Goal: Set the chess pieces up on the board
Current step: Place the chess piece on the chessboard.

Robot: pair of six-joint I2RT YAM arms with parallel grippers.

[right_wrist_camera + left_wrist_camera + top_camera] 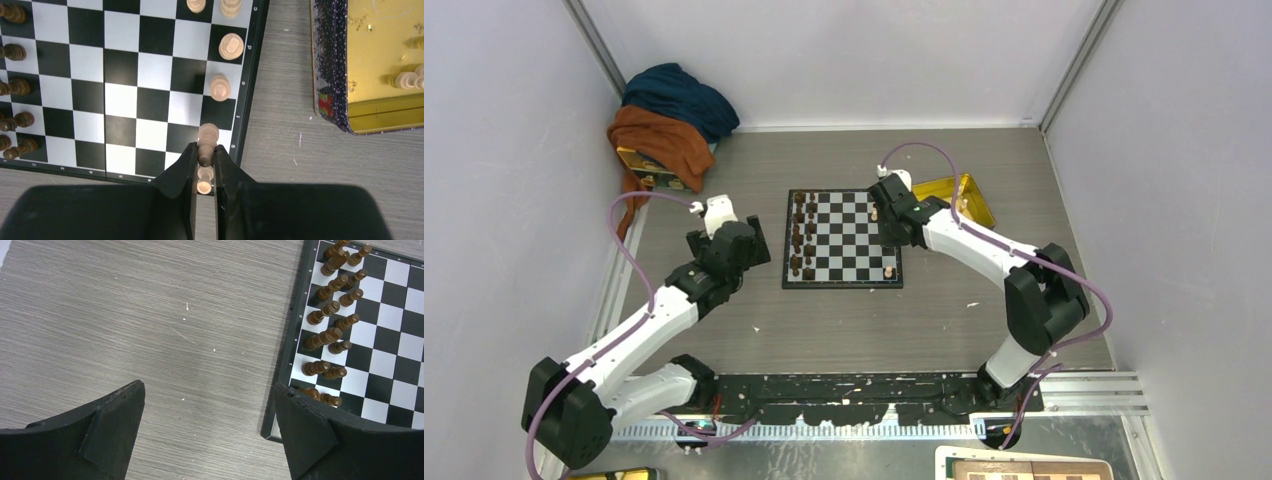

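at board [155, 70] edge, piece [208, 134] in tool [205, 154]

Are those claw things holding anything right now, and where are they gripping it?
The right gripper pinches one light-tan chess piece around its narrow middle, its base sticking out past the fingertips. The left gripper is open and holds nothing.

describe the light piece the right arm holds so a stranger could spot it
Find the checked board and follow its edge nearest the yellow tray, where light-tan pieces stand in line. Lowest in the right wrist view is the held piece, inside the right pincer. Its neighbours stand free; only this one sits between black fingers.
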